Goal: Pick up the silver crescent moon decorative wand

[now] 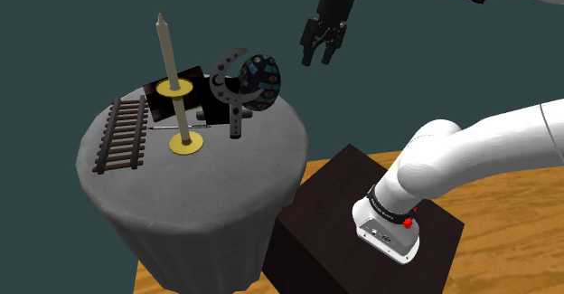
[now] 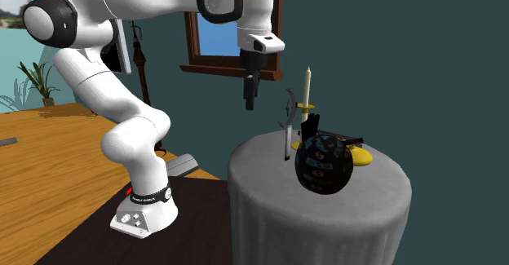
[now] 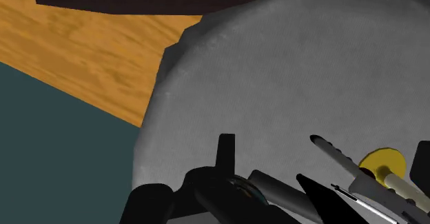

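My gripper (image 1: 321, 55) all black, arm (image 1: 470, 156) white. Table (image 1: 126, 202) grey. Moon wand (image 1: 230, 89) silver-grey. Egg-shaped ornament (image 1: 262, 77) dark with blue-teal patches. Candle (image 1: 170, 52) cream, its discs (image 1: 185, 144) yellow. Rail track (image 1: 122, 134) dark brown.

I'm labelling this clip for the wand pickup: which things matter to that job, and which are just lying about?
Belong to the job:
grey crescent moon wand, upright on the round table
gripper, open, above and apart from it

Lying about:
cream candle
toy track piece
dark patterned egg
black box
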Tool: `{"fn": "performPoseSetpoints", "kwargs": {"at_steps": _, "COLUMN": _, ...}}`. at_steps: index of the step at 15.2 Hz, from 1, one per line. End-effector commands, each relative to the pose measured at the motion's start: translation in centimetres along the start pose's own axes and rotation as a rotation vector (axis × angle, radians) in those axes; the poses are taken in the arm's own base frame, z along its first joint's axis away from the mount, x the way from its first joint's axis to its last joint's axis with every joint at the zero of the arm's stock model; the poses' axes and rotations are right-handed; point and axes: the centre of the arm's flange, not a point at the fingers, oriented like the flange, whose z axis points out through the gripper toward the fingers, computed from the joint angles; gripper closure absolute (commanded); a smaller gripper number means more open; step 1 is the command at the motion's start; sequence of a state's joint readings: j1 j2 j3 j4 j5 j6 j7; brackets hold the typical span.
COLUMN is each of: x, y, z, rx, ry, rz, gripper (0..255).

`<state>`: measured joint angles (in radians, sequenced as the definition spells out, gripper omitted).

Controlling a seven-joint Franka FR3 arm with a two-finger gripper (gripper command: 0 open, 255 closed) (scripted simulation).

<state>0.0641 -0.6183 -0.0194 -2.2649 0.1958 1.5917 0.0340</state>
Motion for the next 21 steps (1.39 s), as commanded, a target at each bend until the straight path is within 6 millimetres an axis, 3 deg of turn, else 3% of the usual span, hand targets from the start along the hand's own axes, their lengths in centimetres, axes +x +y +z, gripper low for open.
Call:
{"fn": "performPoseSetpoints", "kwargs": {"at_steps": 1, "x": 1.6, "y": -1.9, "z": -0.1, "rx": 0.011, "ry": 0.011, "rz": -0.032, "gripper": 0}}
{"fn": "performPoseSetpoints", "kwargs": {"at_steps": 14, "x": 10.3, "y": -14.6, "z": -1.0, "rx": 0.079, "ry": 0.074, "rz": -0.235, "gripper": 0}}
{"fn": "performPoseSetpoints", "kwargs": {"at_steps": 21, "x": 10.6, "y": -13.9, "z": 2.6, "rx": 0.079, "ry": 0.074, "rz": -0.235, "gripper": 0}}
